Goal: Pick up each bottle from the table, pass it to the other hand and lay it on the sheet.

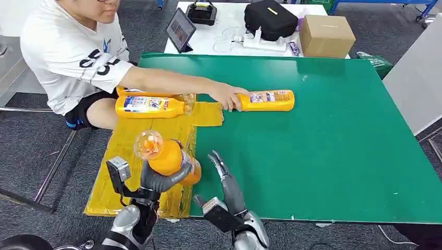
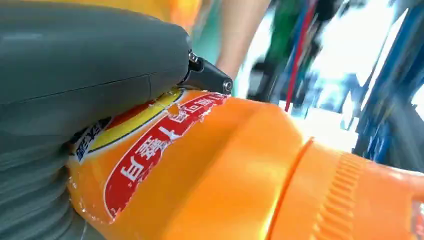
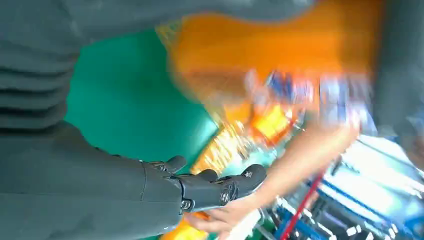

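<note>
A: L. hand (image 1: 159,179), status?
B: Fingers wrapped round an orange bottle (image 1: 169,156); held above the yellow sheet (image 1: 122,151), cap end w/ clear top tilted toward the camera. L. wrist view: the same bottle (image 2: 215,170) fills the frame, red-and-yellow label, ribbed orange cap; grey thumb (image 2: 90,65) pressed on the label.

A: R. hand (image 1: 226,182)?
B: Fingers extended and apart, grasping nothing; just beside the held bottle, over the near edge of the green table (image 1: 333,151). R. wrist view: dark fingers (image 3: 220,187) spread over green surface; rest blurred.

A: Other bottles?
B: Two lie on the sheet's far end, side by side: front bottle (image 1: 148,107) w/ blue-white label, cap toward the table; second bottle (image 1: 143,93) behind it, mostly hidden. A fourth bottle (image 1: 266,100) lies on its side on the table, far from the robot; a person's hand (image 1: 226,96) holds its cap end.

A: Surroundings?
B: Person in white T-shirt (image 1: 70,49) seated at the far left, arm across the table. White table (image 1: 234,36) behind carries a tablet (image 1: 180,29), black bag (image 1: 271,19), cardboard box (image 1: 326,35).
</note>
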`<state>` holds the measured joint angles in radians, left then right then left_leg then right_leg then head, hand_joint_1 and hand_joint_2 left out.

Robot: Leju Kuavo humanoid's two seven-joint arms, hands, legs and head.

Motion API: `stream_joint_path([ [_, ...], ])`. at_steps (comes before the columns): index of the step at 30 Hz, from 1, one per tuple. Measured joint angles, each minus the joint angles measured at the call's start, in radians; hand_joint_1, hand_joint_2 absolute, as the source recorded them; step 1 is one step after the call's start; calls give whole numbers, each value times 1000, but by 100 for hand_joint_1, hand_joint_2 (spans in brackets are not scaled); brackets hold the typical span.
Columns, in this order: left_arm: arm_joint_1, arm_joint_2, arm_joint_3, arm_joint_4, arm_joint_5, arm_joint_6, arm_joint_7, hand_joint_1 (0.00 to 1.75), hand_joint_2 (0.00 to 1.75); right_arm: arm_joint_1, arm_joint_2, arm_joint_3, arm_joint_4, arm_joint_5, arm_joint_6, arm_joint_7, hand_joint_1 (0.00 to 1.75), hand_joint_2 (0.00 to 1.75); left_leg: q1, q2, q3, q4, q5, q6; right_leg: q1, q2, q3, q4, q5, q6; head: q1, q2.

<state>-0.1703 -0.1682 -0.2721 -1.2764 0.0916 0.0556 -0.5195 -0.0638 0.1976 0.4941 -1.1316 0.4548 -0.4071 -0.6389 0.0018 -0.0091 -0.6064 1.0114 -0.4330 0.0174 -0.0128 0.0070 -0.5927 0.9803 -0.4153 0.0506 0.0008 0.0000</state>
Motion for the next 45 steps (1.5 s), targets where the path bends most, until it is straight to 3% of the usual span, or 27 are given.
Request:
stream_joint_path([
  [3, -64, 0, 49, -2, -166, 197, -34, 175, 175, 7, -7, -19, -104, -47, 42, -11, 0, 0, 0, 0, 0, 0, 1, 0, 0, 0, 0, 0, 1, 0, 0, 0],
  [9, -143, 2, 115, 13, -278, 297, -49, 175, 175, 9, -9, -39, -225, -74, 54, -27, 0, 0, 0, 0, 1, 0, 1, 0, 0, 0, 1, 0, 1, 0, 0, 0],
  [11, -178, 10, 118, 47, -469, 435, -28, 175, 175, 15, -9, -43, -272, -106, -6, -50, 0, 0, 0, -1, 0, 0, 1, 0, 0, 0, 0, 0, 1, 0, 0, 0],
  [15, -291, 54, 127, 197, -837, 544, 81, 175, 175, 16, -6, -52, -370, -154, -135, -57, 0, 0, 0, 0, 0, 0, 1, 0, 0, 0, 0, 0, 1, 0, 0, 0],
  [19, -389, 113, 112, 405, -1121, 528, 194, 175, 175, 18, -7, -65, -472, -208, -210, -59, 0, 0, 0, 3, 1, 0, 1, -1, 0, 2, -1, 1, 2, -3, -1, 0],
  [27, -450, 176, 68, 651, -1232, 340, 229, 175, 175, 39, -25, -89, -588, -242, -238, -60, 0, 0, 0, 5, 0, 0, 1, -1, 0, 3, -2, 1, 2, -3, 0, 0],
  [45, -441, 211, 64, 739, -1167, 279, 186, 175, 175, 42, -28, -119, -598, -260, -186, -60, 0, 0, 0, 3, 1, 0, 1, -1, 0, 3, 0, 1, 2, -3, 0, 0],
])
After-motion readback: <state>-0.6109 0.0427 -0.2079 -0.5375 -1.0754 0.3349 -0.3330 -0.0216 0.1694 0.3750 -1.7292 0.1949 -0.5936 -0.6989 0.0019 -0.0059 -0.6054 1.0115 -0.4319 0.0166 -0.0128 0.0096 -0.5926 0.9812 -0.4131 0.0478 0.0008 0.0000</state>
